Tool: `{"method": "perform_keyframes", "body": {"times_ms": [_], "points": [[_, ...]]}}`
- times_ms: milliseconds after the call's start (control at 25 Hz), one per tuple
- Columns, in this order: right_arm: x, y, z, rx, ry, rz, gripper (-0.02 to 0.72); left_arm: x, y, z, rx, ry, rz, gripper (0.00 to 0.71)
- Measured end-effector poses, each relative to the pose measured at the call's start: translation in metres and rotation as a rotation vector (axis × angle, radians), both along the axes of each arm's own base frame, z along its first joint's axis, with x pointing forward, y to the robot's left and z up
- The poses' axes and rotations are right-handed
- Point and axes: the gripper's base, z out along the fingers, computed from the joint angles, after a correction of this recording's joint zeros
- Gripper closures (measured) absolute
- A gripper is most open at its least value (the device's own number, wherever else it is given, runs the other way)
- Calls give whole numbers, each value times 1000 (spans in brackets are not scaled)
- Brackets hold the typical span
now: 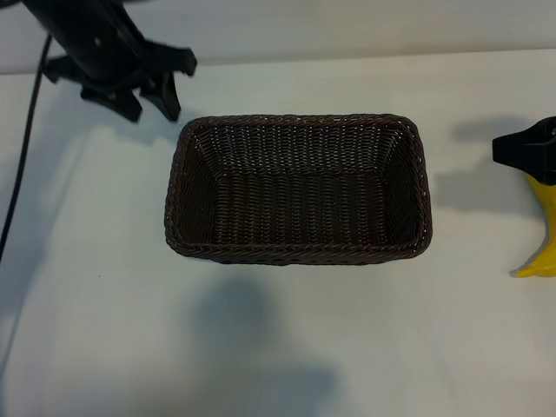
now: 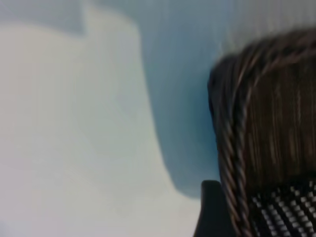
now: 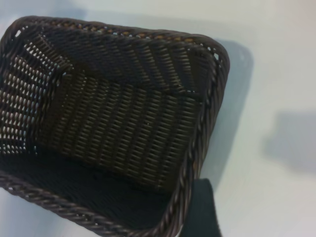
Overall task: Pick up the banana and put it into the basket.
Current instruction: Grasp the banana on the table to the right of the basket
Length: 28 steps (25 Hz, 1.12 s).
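While the banana sits at the right gripper, your basket stays empty on the bench. Fingers of the left gripper are spread, grasping nothing; the right's are too.

1. The inside of the basket is unfilled, so entry from above is not blocked.
2. The desk is left bare in front of the basket and between the basket and the banana.
3. The back left corner of the basket is crowded by the left gripper, held open just beside the rim.
4. The right edge is occupied by the right gripper, above the banana.
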Motion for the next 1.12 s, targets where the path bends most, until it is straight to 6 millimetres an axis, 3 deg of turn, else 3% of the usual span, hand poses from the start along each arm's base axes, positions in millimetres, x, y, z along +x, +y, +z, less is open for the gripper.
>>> {"method": "perform_keyframes", "body": {"times_ms": [200, 360, 680, 800, 1120], "points": [[0, 0, 0, 1, 0, -1, 131, 6, 18, 5, 172, -57, 37, 187], [0, 0, 0, 1, 0, -1, 131, 11, 43, 6, 286, -80, 93, 187], [0, 0, 0, 2, 1, -2, 131, 13, 89, 11, 316, -81, 181, 187], [0, 0, 0, 2, 1, -2, 131, 9, 99, 23, 314, -106, 208, 187], [0, 0, 0, 2, 1, -2, 131, -24, 93, 78, 212, -233, 203, 187]]}}
